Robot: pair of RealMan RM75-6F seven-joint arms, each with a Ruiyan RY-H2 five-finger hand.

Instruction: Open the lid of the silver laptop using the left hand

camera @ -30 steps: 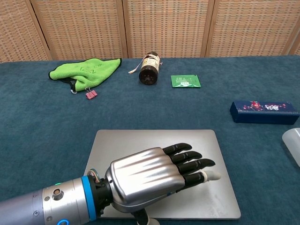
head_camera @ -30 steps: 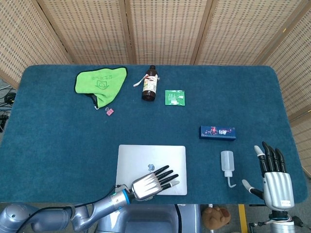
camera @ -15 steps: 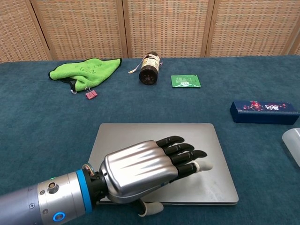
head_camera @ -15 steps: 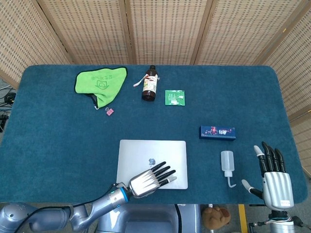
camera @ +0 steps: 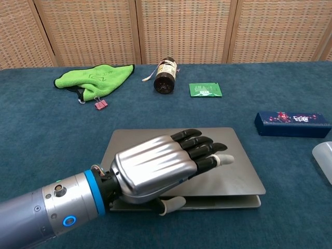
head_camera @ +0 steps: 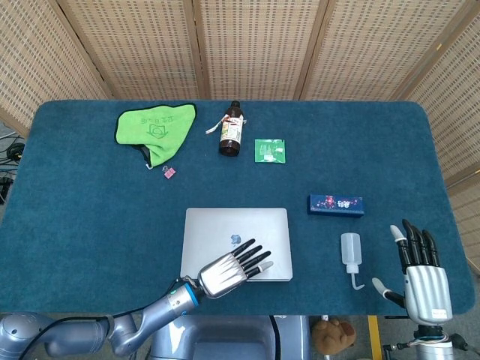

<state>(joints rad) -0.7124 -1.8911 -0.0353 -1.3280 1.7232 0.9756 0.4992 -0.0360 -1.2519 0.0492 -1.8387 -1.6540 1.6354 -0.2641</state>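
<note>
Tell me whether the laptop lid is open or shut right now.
Barely open. In the chest view the laptop shows a thin gap between lid and base along its front edge, with the left hand on the lid and its thumb at that edge.

The laptop (head_camera: 236,241) lies near the tabletop's (head_camera: 75,202) front edge, the left hand (head_camera: 229,268) on its lid. Behind it lie a cloth (head_camera: 154,129), bottle (head_camera: 231,130) and packet (head_camera: 269,151); to its right, a box (head_camera: 335,205).
</note>
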